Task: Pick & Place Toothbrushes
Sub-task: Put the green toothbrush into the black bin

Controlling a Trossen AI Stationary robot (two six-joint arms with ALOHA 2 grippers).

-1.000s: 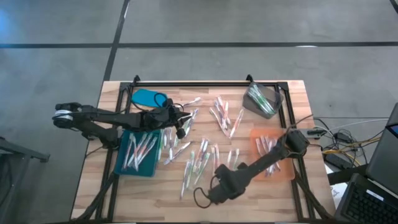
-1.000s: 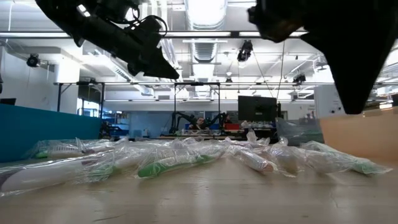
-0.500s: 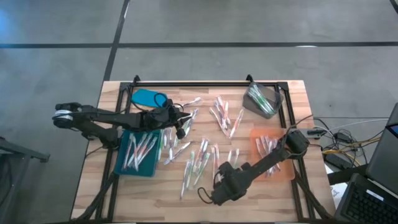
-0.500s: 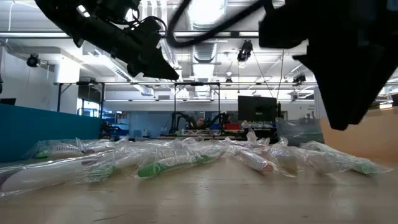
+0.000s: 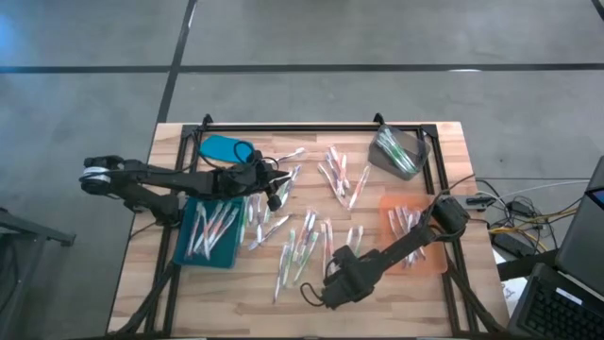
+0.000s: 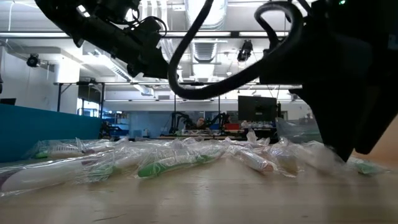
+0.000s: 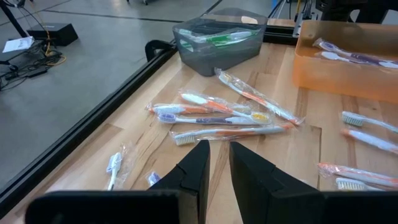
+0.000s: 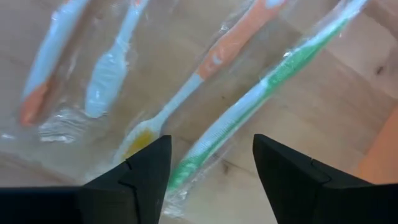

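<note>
High view shows 3 trays partly filled, many toothbrushes (image 5: 304,244) loose mid-table. Right gripper (image 5: 327,279), fingers wide and empty, hovers over them; left gripper (image 5: 279,196) fingers narrow, holding nothing.

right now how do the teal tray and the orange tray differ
The teal tray sits on the left side of the table, by the left arm; the orange tray sits on the right side, under the right arm. The teal one is opaque, the orange one see-through. Both hold wrapped toothbrushes.
</note>
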